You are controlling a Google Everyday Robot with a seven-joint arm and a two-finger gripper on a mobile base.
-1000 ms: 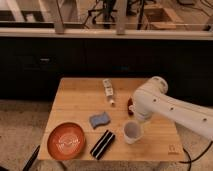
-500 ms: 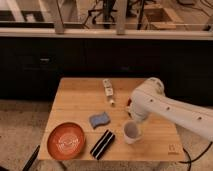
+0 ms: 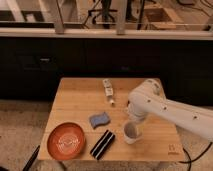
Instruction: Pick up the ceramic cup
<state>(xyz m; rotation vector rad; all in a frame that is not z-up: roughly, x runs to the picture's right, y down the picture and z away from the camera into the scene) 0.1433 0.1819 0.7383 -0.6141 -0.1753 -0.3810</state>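
The ceramic cup (image 3: 131,133) is small, white and round, and stands upright on the wooden table (image 3: 80,97), near its front edge and right of centre. My gripper (image 3: 131,123) is at the end of the white arm (image 3: 165,111), which reaches in from the right. It hangs directly above the cup's rim, pointing down, and the wrist housing mostly hides it. I cannot tell whether it touches the cup.
A wide orange bowl (image 3: 66,141) sits at the front left. A black striped packet (image 3: 102,144) lies left of the cup. A blue sponge (image 3: 99,119) lies mid-table, and a white bottle (image 3: 107,89) lies on its side further back. A dark cabinet stands behind the table.
The arm has shifted slightly left and down, bringing the gripper closer over the cup. The cup and the other objects have not moved.
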